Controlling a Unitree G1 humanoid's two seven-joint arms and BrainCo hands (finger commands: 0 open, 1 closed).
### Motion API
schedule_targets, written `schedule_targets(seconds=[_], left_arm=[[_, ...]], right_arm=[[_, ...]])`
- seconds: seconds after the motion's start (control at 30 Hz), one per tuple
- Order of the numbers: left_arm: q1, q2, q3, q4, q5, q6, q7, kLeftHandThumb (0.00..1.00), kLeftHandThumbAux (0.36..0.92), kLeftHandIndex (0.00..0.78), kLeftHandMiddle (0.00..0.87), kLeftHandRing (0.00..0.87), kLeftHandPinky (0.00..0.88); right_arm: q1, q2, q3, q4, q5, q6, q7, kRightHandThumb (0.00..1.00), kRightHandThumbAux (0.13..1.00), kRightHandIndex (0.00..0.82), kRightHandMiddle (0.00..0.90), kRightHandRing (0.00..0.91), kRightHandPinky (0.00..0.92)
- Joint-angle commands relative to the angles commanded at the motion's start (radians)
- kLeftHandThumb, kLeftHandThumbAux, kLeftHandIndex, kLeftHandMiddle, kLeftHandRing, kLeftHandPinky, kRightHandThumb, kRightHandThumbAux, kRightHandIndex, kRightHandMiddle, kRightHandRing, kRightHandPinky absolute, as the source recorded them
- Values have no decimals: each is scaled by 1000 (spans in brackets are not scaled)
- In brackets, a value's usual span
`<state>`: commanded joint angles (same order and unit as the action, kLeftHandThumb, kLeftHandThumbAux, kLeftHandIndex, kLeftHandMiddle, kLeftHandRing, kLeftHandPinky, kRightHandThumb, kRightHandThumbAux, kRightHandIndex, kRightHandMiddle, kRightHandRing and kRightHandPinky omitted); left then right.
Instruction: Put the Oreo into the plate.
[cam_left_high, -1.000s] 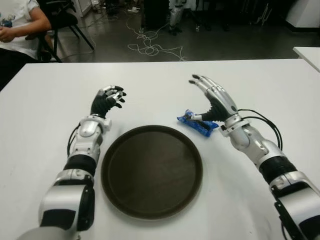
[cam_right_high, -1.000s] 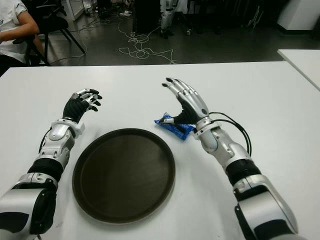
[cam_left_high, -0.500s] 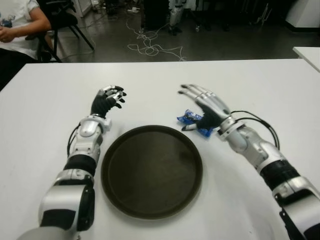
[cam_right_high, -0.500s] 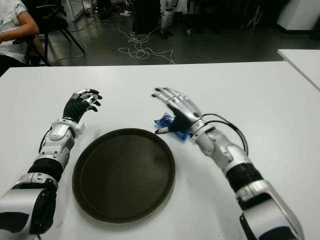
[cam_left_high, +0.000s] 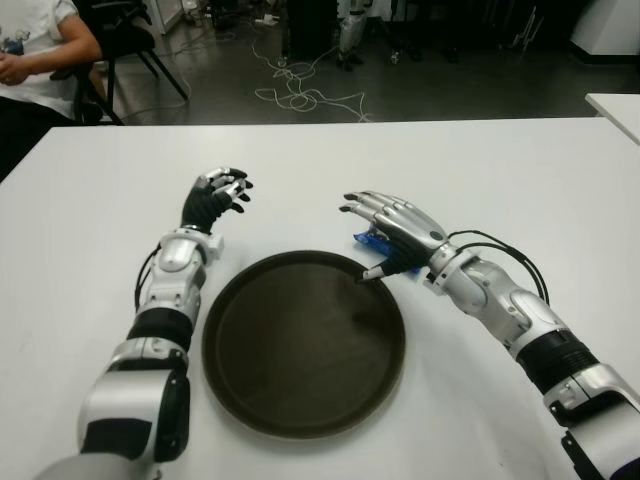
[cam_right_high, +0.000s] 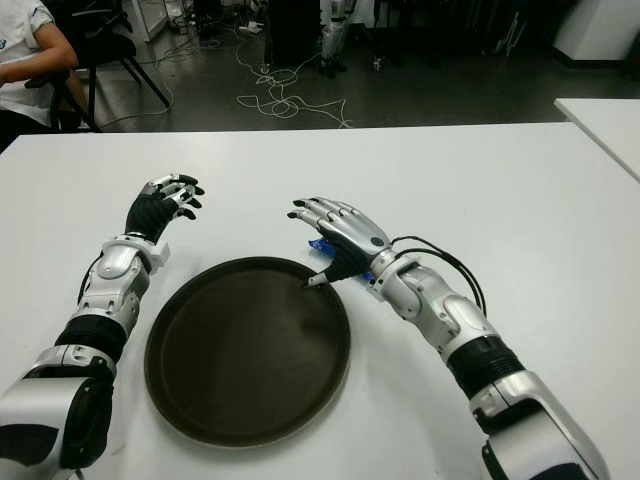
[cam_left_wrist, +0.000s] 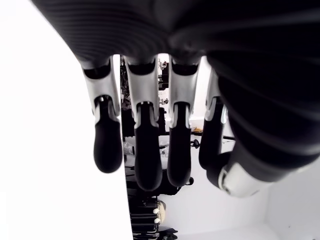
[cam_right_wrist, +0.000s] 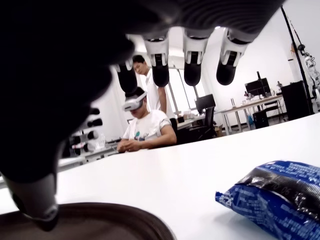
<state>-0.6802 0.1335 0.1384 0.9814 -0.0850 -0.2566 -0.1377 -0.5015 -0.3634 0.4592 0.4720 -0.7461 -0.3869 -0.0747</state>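
The Oreo (cam_right_wrist: 280, 192) is a blue packet lying on the white table (cam_left_high: 480, 170), just off the far right rim of the round dark plate (cam_left_high: 300, 345). My right hand (cam_left_high: 398, 230) hovers palm down over it, fingers spread, and holds nothing. Only a blue edge of the packet (cam_left_high: 366, 240) shows under the fingers in the eye views. The thumb tip (cam_left_high: 366, 277) reaches over the plate's rim. My left hand (cam_left_high: 215, 196) shows left of the plate's far side, fingers relaxed and holding nothing. Nothing lies in the plate.
A person (cam_left_high: 35, 50) sits by a chair beyond the table's far left corner. Cables (cam_left_high: 300, 95) lie on the dark floor behind. A second white table (cam_left_high: 615, 105) shows at the right edge.
My right hand has swung left and turned palm down, from standing upright beside the packet to covering most of it, with its thumb now at the plate's rim. The left hand has not moved.
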Motion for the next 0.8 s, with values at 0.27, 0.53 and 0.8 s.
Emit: schedule_targets(seconds=[0.27, 0.53, 0.8], left_arm=[[3, 4, -4, -1, 6, -6, -3, 833, 673, 419, 464, 497, 562], [-1, 6, -6, 2, 9, 4, 1, 834, 672, 419, 466, 509, 583], [-4, 9, -7, 9, 13, 5, 0, 834, 672, 419, 466, 504, 562]], right_arm=[[34, 13, -13, -111, -49, 187, 36, 0, 733, 0, 0, 0, 0], [67, 47, -17, -221, -100, 394, 63, 0, 771, 1, 16, 11, 42], [89, 73, -20, -273, -118, 491, 52, 0, 791, 25, 47, 46, 74]])
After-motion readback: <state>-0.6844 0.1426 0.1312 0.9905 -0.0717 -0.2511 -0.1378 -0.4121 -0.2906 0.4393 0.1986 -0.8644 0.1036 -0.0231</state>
